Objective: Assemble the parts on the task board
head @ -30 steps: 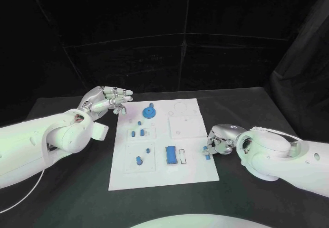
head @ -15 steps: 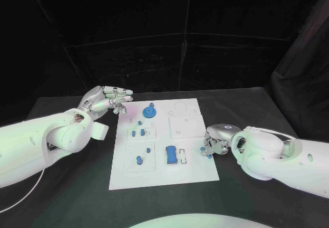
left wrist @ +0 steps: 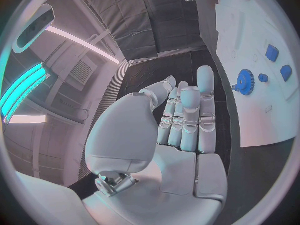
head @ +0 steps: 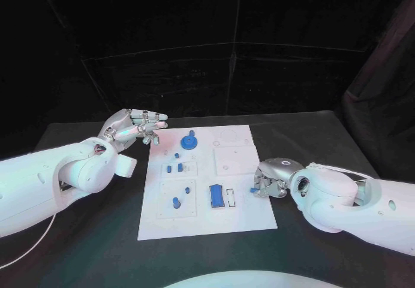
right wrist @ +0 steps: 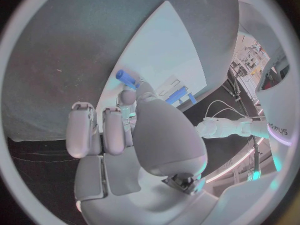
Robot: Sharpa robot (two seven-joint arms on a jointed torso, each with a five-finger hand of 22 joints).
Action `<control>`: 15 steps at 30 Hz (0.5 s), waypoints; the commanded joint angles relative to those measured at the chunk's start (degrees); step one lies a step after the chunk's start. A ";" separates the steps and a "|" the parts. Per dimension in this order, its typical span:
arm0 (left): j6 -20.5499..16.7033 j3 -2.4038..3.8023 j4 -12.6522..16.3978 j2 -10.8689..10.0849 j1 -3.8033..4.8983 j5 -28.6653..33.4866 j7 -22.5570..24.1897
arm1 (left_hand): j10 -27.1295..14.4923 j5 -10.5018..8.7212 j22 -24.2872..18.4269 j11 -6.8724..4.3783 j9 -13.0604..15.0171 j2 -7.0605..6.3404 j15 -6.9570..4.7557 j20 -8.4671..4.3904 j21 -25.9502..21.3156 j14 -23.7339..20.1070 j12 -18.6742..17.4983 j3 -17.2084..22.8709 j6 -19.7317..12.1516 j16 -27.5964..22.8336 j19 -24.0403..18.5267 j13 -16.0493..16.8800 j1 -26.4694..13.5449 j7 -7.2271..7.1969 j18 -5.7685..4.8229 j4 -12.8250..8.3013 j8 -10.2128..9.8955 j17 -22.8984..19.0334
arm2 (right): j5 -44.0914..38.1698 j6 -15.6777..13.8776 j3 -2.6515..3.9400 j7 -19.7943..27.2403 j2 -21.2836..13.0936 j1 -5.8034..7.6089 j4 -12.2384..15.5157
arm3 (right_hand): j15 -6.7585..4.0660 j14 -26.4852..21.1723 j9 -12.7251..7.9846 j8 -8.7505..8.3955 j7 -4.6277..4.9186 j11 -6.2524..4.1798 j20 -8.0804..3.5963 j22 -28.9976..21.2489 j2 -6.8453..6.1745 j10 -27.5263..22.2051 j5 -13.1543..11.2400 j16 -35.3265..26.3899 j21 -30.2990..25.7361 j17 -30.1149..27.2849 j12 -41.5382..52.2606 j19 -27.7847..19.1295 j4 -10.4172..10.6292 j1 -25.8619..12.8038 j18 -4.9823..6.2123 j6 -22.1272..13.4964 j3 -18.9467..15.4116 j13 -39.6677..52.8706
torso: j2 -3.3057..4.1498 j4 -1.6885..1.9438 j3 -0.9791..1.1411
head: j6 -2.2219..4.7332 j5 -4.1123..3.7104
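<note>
A black counter (head: 95, 252) spreads across the foreground; behind it hangs a black curtain (head: 233, 66), creased and seamed, closing off the back; another dark drape (head: 385, 102) falls along the right side; a bright ceiling light strip (left wrist: 78, 42) glows overhead.

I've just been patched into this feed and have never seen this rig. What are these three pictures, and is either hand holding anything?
This is a two-armed robot at a black table, each white arm ending in a silver hand. The head view looks down from the robot's head; the two round pictures come from cameras at each wrist, behind that arm's own hand.

The white plate is the task board, carrying small blue pieces: a blue gear at its far end and a larger blue block nearer the robot.

The right hand, at the board's edge, pinches a small blue part at its fingertips. The left hand, by the board's far corner, has its fingers together and holds nothing that I can see.
</note>
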 commanded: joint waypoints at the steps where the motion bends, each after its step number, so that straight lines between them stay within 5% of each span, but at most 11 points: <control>1: 0.59 0.04 0.16 -0.02 0.10 0.20 0.28 | -0.51 -0.15 -0.08 0.06 -0.06 0.52 -0.04 0.13 -0.11 -0.42 0.23 -0.19 -0.16 -0.20 -0.35 0.09 -0.26 0.12 0.76 -0.09 0.14 -0.06 | 5.45 -5.55 -0.31 -0.74 -0.33 -0.31 1.36 | -0.27 2.76 0.35 0.03 -0.13 -0.35 -0.28 2.61 -1.85 0.56 2.12 0.00 0.07 0.30 -0.08 0.29 0.74 -0.93 -0.43 0.73 2.15 0.08 | 0.02 0.01 -0.02 | 0.00 -0.05; 7: 0.58 0.04 0.20 -0.02 0.10 0.20 0.28 | -0.51 -0.15 -0.08 0.06 -0.06 0.52 -0.04 0.13 -0.11 -0.42 0.23 -0.19 -0.16 -0.20 -0.35 0.09 -0.26 0.12 0.76 -0.09 0.14 -0.06 | 11.01 -9.66 -0.30 -0.80 -0.37 -0.31 3.10 | -0.48 2.89 0.57 -0.26 -0.36 -0.55 -0.35 3.09 -4.01 1.13 4.25 0.30 0.34 0.86 0.18 0.63 2.49 -2.79 -0.53 1.47 6.04 0.38 | 0.13 0.11 0.03 | -0.07 0.19; 15: 0.55 0.04 0.31 -0.08 0.10 0.20 0.27 | -0.51 -0.15 -0.08 0.06 -0.06 0.52 -0.04 0.13 -0.11 -0.42 0.23 -0.19 -0.16 -0.20 -0.35 0.09 -0.26 0.12 0.76 -0.09 0.14 -0.06 | 14.15 -11.04 -0.30 -1.65 0.90 -0.30 3.07 | -0.60 3.16 1.13 -0.30 -0.71 -0.69 -0.49 4.23 -6.23 2.34 4.17 1.12 1.06 2.14 1.35 1.46 5.56 -6.64 -0.79 2.44 9.27 1.36 | 0.09 0.06 -0.04 | -0.40 0.45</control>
